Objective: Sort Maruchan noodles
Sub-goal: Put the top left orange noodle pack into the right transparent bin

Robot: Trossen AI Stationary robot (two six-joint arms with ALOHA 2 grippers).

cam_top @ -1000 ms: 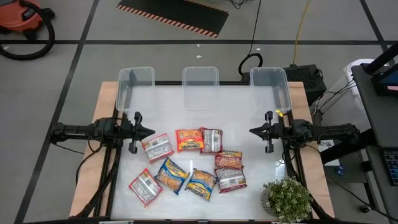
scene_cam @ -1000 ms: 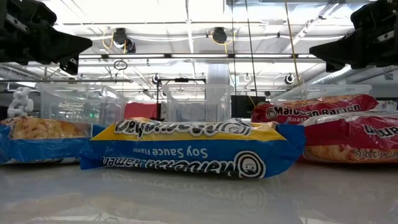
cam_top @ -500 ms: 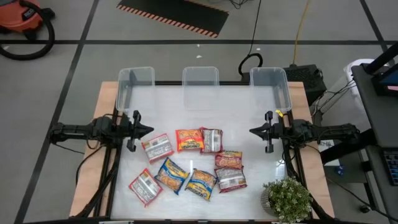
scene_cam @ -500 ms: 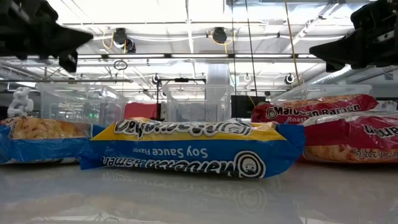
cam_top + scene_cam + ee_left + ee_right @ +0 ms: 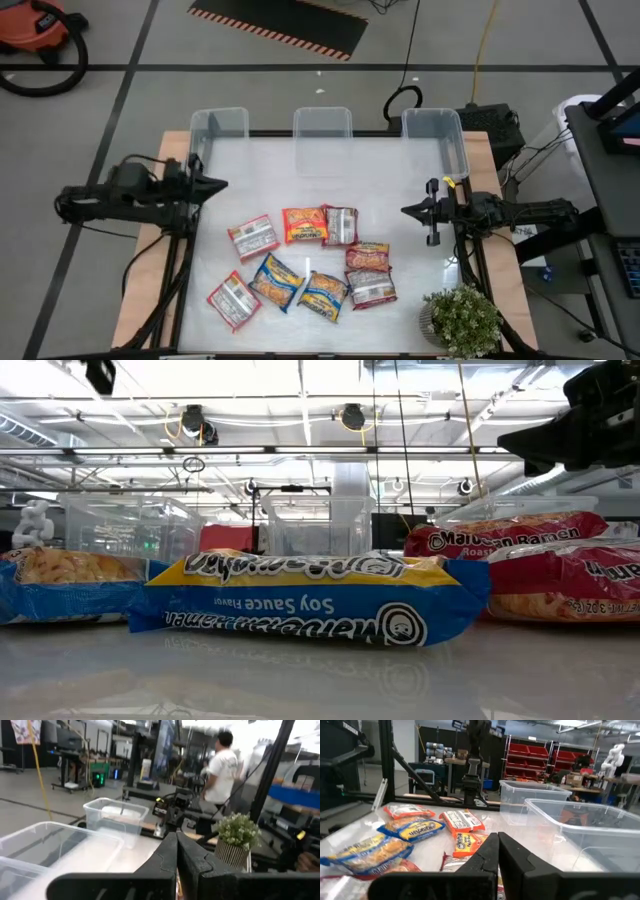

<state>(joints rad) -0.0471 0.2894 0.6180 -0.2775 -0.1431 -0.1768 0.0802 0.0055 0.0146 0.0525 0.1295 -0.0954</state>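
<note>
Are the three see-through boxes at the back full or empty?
Empty. From above, all three clear bins show only bare bottoms, and every noodle packet lies out on the table.

One camera looks straight down on my white table [image 5: 320,170], one sits at table level very near the blue-and-yellow plastic noodle packet [image 5: 310,600] that the overhead also sees, and two wrist cameras look forward.
</note>
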